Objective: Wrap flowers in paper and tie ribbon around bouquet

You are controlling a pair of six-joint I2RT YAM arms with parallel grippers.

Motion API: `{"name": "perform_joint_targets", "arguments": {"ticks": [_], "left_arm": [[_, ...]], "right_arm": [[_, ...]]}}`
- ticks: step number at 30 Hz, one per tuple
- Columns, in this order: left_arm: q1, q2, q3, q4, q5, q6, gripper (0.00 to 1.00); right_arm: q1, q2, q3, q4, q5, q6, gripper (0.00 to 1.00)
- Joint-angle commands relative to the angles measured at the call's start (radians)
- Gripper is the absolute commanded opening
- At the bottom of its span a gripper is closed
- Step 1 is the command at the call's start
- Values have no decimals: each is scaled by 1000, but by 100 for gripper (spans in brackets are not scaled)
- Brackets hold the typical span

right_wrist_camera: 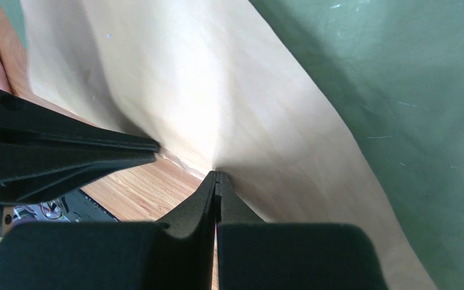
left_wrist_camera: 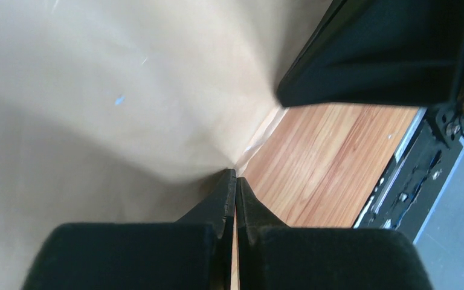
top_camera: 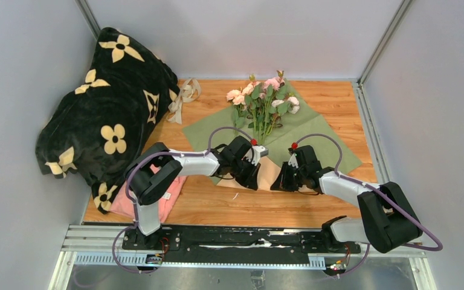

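Wooden table (top_camera: 332, 96): one paper (top_camera: 338, 154), edge apparently between closed left gripper (left_wrist_camera: 235, 181), right gripper (right_wrist_camera: 216, 178).

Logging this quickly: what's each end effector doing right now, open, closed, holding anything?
Left end effector: closed on an edge of the paper.
Right end effector: closed on the paper's edge too.

three cameras: one fixed high, two on the wrists
top external looks down from above and behind the arm bases on the whole table (top_camera: 338, 99). each wrist view runs along its own fingers, hard up against the peach fold of the paper (left_wrist_camera: 96, 90); left also catches the right gripper (left_wrist_camera: 284, 96), right the left gripper (right_wrist_camera: 156, 145).
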State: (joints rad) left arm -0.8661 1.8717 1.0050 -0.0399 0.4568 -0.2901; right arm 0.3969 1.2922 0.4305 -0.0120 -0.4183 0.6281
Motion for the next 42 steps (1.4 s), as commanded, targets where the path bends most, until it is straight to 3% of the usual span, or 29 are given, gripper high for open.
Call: {"name": "perform_joint_targets", "arguments": {"ticks": [1, 20, 33, 42], "left_arm": [[46, 10, -95, -358, -142, 106, 0], [248, -74, -111, -573, -208, 208, 0], [339, -271, -291, -451, -240, 92, 0], [298, -504, -238, -435, 56, 149, 0]], "right_arm": [[-23, 44, -57, -137, 167, -62, 0], [-32, 41, -58, -138, 173, -63, 0], [-41, 27, -63, -151, 182, -57, 0], [-42, 43, -54, -144, 168, -70, 0]]}}
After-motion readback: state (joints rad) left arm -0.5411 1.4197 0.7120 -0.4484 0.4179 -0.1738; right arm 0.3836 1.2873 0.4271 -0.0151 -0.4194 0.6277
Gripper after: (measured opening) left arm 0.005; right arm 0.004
